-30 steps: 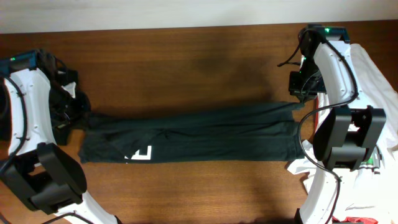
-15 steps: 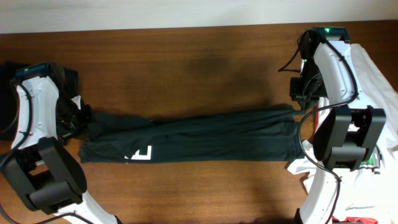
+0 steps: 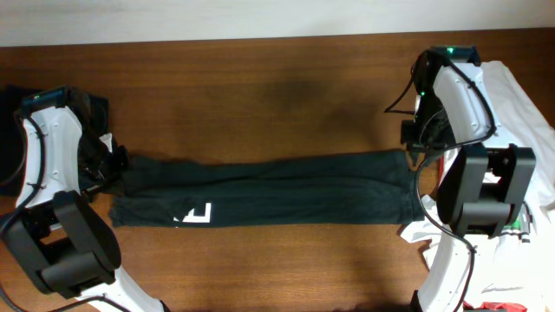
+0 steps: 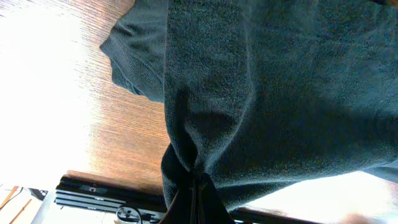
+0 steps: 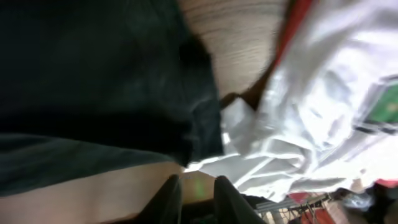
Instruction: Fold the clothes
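The clothes [image 3: 277, 191], a black T-shirt folded into a long narrow strip, lie across the wooden table with a bit of white lettering [image 3: 195, 213] near the left end. My left gripper [image 3: 120, 166] is at the strip's left end. The left wrist view shows that gripper [image 4: 196, 198] shut on a pinch of the black fabric [image 4: 267, 93]. My right gripper [image 3: 414, 143] hovers at the strip's upper right corner. Seen from the right wrist, it [image 5: 196, 198] stands open with nothing between its fingers, and the black fabric [image 5: 93, 74] lies just beyond them.
A heap of white garments [image 3: 520, 130] lies at the table's right edge under the right arm and shows crumpled [image 5: 311, 112] close to the right fingers. A dark object [image 3: 10, 147] sits at the far left. Bare wood [image 3: 260, 95] stretches behind the strip.
My right gripper has opened and let go of the shirt's right end, which has settled flat. The left arm shifted slightly earlier, still holding its end.
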`<action>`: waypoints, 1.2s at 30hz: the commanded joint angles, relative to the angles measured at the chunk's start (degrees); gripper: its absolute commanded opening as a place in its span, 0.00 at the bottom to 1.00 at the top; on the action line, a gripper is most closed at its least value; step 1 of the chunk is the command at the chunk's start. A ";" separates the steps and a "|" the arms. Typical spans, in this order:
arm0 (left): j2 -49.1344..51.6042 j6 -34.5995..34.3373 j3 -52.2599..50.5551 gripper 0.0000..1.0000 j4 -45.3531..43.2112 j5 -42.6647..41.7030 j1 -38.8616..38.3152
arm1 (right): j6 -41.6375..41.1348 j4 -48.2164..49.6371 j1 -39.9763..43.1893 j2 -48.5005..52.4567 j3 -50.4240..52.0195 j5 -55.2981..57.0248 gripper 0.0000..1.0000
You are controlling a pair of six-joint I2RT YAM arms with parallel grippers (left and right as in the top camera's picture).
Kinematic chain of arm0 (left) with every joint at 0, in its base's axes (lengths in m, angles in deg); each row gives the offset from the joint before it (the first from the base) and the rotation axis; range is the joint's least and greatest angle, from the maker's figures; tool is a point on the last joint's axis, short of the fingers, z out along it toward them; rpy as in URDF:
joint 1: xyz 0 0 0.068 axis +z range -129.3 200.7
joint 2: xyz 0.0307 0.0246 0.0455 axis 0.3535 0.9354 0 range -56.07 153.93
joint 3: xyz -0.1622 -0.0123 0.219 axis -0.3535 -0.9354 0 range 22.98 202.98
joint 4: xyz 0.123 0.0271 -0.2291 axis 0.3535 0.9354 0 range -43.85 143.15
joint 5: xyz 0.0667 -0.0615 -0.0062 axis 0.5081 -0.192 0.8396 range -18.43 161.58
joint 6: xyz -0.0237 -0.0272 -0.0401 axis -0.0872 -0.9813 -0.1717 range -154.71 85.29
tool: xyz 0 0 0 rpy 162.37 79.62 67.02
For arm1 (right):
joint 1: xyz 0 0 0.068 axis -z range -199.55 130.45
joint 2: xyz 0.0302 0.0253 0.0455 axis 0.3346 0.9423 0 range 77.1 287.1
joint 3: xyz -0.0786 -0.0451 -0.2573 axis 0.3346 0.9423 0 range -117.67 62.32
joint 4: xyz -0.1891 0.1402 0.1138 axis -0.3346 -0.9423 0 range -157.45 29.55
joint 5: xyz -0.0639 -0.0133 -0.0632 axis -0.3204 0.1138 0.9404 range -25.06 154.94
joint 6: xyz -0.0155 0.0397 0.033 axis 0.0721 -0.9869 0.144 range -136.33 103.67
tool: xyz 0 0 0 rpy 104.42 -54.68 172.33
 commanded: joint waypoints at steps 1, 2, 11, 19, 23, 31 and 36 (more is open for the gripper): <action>-1.29 -0.74 -0.57 0.00 -0.35 0.81 0.04 | 5.68 1.68 0.20 -1.20 2.97 -11.13 0.25; -1.29 -0.74 -0.57 0.00 -0.37 0.81 0.04 | 6.38 1.75 0.20 -1.20 3.32 -12.11 0.26; -1.29 -0.74 -0.57 0.00 -0.39 0.81 0.04 | 5.38 4.42 0.22 -1.20 12.13 -9.40 0.31; -1.29 -0.74 -0.57 0.00 -0.39 0.81 0.04 | -3.23 4.20 0.22 -1.20 12.70 -1.27 0.37; -1.29 -0.72 -0.57 0.00 -0.48 0.81 0.04 | -3.21 4.15 0.22 -1.20 14.93 -1.27 0.34; -1.29 -0.74 -0.57 0.00 -0.59 0.81 0.04 | -2.89 5.92 0.26 -1.20 16.68 -1.18 0.04; -1.29 -0.72 -0.57 0.00 -0.59 0.83 0.04 | -3.02 9.14 1.60 -1.22 11.89 0.44 0.04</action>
